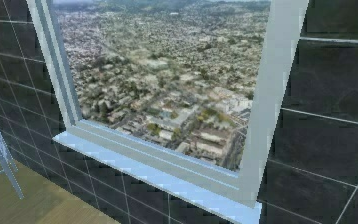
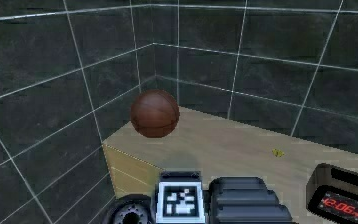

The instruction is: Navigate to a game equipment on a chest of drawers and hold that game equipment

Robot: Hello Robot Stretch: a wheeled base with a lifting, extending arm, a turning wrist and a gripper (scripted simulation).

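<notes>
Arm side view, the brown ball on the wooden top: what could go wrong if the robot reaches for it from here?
1. The ball sits loose near the left edge of the wooden top; a glancing touch might roll it off.
2. The black clock with red digits stands close to the arm; extending or turning could knock it.

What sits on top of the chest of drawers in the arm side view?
A brown ball rests on the wooden top of the chest of drawers; a black clock with red digits stands at the view's right edge. The arm's dark end covers the near strip.
</notes>
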